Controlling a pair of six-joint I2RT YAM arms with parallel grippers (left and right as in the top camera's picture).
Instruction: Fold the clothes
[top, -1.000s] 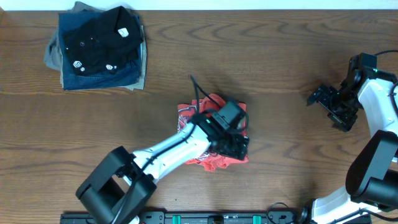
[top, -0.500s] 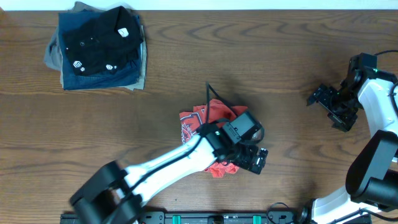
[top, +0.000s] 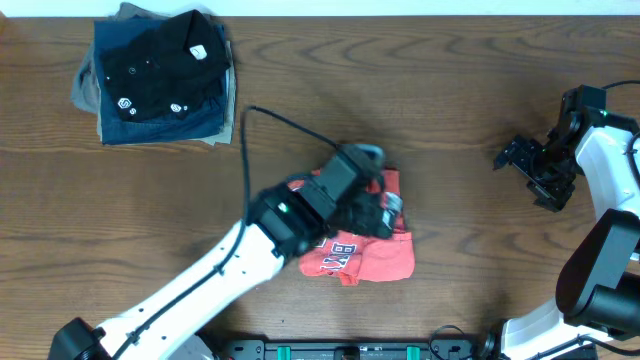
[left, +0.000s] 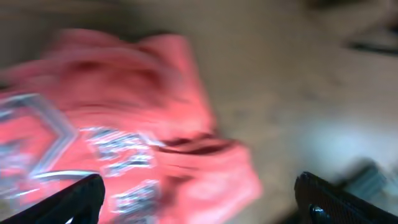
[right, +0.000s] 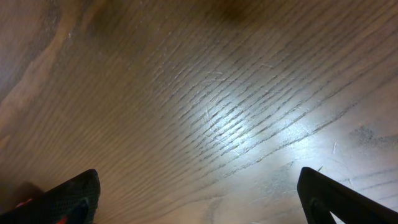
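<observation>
The red-orange T-shirt (top: 375, 258) lies bunched in a rough folded packet at the middle of the table, with white lettering showing on its lower left part. It fills the left of the blurred left wrist view (left: 124, 130). My left gripper (top: 383, 212) hovers over the shirt's upper edge, its jaws wide apart (left: 199, 199) and empty. My right gripper (top: 527, 165) is open and empty over bare wood at the far right (right: 199, 199), well away from the shirt.
A stack of folded blue and khaki garments (top: 105, 120) with a black shirt with small white logos (top: 160, 65) on top sits at the back left. The left arm's cable (top: 270, 118) loops above the shirt.
My left gripper swung out to the shirt's lower right, then back up and left over its top edge. The shirt now lies flatter and reaches further to the lower right. The right arm has not moved.
</observation>
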